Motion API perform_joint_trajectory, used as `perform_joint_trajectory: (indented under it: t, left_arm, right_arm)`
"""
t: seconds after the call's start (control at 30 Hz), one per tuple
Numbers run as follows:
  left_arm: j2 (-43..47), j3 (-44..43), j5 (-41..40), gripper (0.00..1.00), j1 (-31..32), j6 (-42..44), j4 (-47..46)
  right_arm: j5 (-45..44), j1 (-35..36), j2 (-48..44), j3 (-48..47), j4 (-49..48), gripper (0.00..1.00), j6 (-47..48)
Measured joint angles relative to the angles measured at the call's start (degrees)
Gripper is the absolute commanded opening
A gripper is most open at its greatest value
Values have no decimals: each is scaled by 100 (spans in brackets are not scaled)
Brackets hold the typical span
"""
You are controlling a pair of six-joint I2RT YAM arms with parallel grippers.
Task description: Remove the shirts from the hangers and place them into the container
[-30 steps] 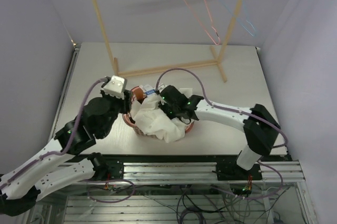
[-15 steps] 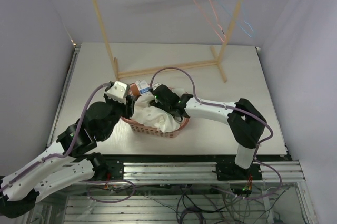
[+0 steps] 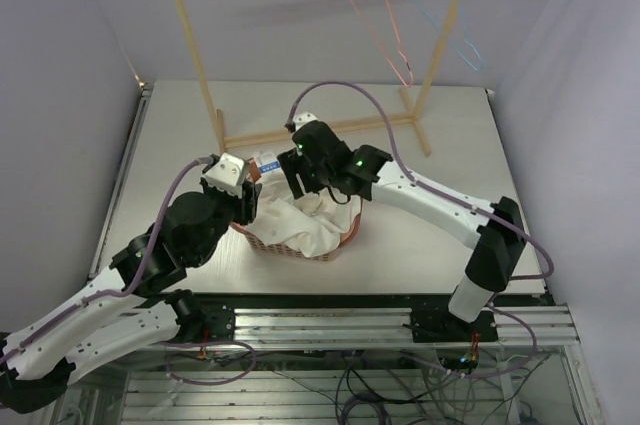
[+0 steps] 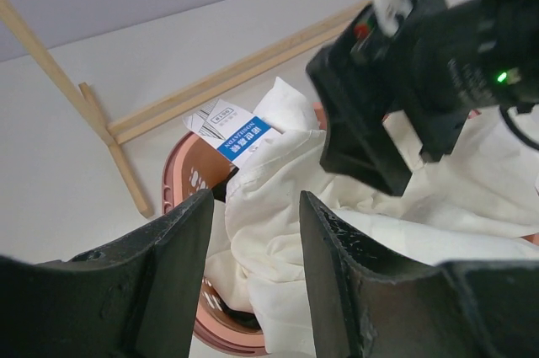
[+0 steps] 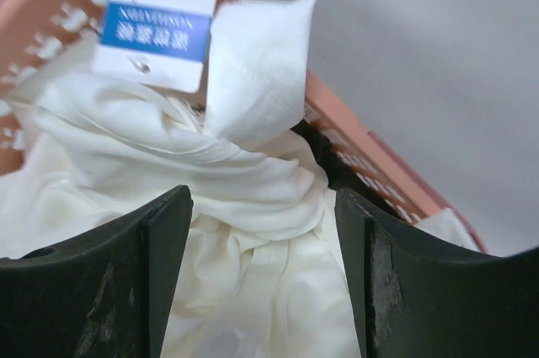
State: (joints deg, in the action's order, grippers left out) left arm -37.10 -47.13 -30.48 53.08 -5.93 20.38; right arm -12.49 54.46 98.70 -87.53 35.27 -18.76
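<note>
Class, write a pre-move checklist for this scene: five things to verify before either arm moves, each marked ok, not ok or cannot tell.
1. The right fingers stand open: ok.
2. The left fingers stand open: ok.
3. The hangers hang bare: ok.
4. The white shirt lies fully inside the basket: not ok, a fold lies over the near rim.
5. The dark shirt is in the basket: cannot tell, covered.

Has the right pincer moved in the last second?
Yes. The right pincer has drawn back from the middle of the basket toward the wooden rack's base bar, jaws now open over the cream shirt.
</note>
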Motion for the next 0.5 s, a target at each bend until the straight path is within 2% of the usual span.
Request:
perform_joint_trajectory:
  t: [0.17, 0.3, 0.5]
  left_arm:
    - [140, 9, -13, 55, 0, -33, 0]
    - [203, 9, -68, 55, 0, -52, 0]
    - [398, 22, -192, 56, 0, -66, 4]
  right_arm:
    - [-258, -2, -245, -503, 262, 68, 63]
    - [-466, -11, -667, -549, 339, 67, 160]
    - [-680, -11, -2201, -105, 114, 69, 402]
